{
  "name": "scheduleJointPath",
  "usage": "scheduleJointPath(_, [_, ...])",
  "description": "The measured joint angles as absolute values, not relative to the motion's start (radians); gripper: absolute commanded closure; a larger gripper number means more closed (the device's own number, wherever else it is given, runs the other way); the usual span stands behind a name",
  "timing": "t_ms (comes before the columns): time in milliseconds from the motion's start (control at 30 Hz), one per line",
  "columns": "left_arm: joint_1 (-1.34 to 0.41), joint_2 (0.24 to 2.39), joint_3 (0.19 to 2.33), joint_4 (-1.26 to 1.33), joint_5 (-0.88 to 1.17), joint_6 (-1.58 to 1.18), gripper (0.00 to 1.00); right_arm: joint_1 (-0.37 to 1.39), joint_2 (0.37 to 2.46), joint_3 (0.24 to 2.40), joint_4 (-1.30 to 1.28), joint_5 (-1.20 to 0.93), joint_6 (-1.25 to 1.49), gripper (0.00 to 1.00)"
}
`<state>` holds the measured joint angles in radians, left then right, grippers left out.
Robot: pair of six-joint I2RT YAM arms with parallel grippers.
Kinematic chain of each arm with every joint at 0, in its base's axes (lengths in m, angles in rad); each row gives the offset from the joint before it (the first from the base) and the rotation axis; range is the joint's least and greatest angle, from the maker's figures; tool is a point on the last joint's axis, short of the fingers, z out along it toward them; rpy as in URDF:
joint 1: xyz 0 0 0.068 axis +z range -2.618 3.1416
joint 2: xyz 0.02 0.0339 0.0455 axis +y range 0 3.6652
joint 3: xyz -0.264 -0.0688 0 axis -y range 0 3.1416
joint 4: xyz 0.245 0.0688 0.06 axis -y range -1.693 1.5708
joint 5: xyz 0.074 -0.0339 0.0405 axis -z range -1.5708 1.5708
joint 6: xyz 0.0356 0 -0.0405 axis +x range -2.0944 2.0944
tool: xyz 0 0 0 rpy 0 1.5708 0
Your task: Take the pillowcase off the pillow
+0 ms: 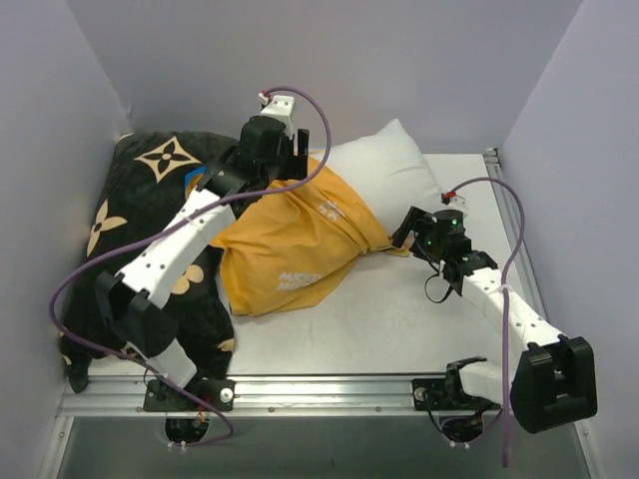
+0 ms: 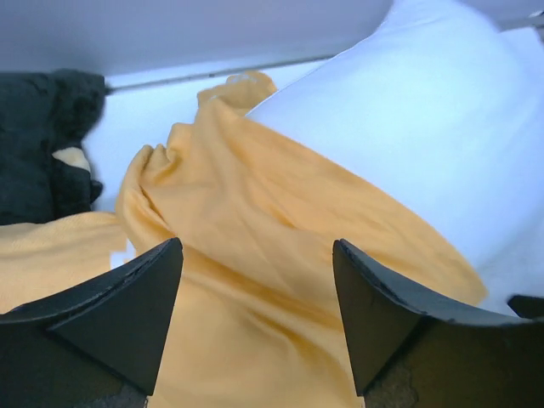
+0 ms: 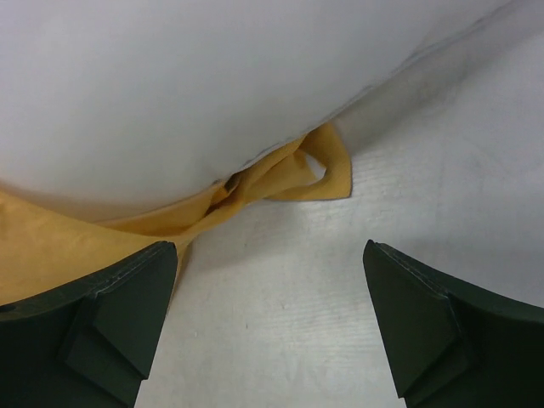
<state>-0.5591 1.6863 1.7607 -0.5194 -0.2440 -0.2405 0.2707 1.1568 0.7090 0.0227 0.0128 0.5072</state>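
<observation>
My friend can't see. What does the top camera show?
A white pillow sticks halfway out of an orange pillowcase on a table. The left arm's fingers are above the bunched cloth, the right arm's fingers beside its corner. A black flowery cushion lies left.

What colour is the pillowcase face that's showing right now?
The pillowcase is orange-yellow with white lettering, which shows best in the top external view.

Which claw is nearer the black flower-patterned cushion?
Left. The left claw is over the pillowcase, just beside the cushion; the right claw is across the pillow, at the pillowcase's far corner.
</observation>
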Motion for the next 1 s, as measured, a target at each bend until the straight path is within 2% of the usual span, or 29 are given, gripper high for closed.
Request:
scheduleJointPath(67, [-0.625,1.632,1.755,-0.517,-0.322,-0.25,0.19,0.2,1.188,0.688,0.088,-0.044,0.545,0.03])
scheduleJointPath(167, [-0.781,1.545,1.68,-0.478,-0.485,-0.3,0.19,0.142,1.232,0.682,0.154,-0.106,0.593,0.09])
scheduleJointPath(267, [-0.931,1.531,1.59,-0.457,-0.613,-0.394,0.16,0.144,1.288,0.683,0.223,-0.178,0.639,0.24])
scheduleJointPath(300, [-0.968,1.547,1.565,-0.456,-0.648,-0.433,0.14,0.154,1.308,0.684,0.238,-0.194,0.653,0.34])
scheduleJointPath(367, [-1.014,1.606,1.527,-0.451,-0.694,-0.513,0.12,0.185,1.342,0.686,0.255,-0.212,0.673,0.41])
scheduleJointPath(467, [-1.04,1.731,1.494,-0.415,-0.733,-0.598,0.05,0.229,1.367,0.686,0.258,-0.215,0.699,0.47])
scheduleJointPath(500, [-1.042,1.767,1.491,-0.397,-0.738,-0.617,0.05,0.238,1.369,0.683,0.26,-0.215,0.707,0.53])
scheduleJointPath(600, [-1.046,1.851,1.491,-0.35,-0.76,-0.664,0.03,0.241,1.369,0.659,0.279,-0.215,0.726,0.55])
scheduleJointPath(667, [-1.048,1.889,1.493,-0.321,-0.789,-0.69,0.03,0.241,1.373,0.641,0.284,-0.217,0.731,0.63])
scheduleJointPath(733, [-1.05,1.918,1.506,-0.294,-0.812,-0.71,0.03,0.242,1.385,0.63,0.29,-0.219,0.736,0.78])
scheduleJointPath(800, [-1.052,1.939,1.518,-0.265,-0.833,-0.728,0.03,0.243,1.395,0.621,0.293,-0.221,0.749,0.84])
scheduleJointPath(1000, [-1.059,1.948,1.494,-0.086,-0.867,-0.74,0.04,0.243,1.39,0.6,0.286,-0.212,0.76,0.87])
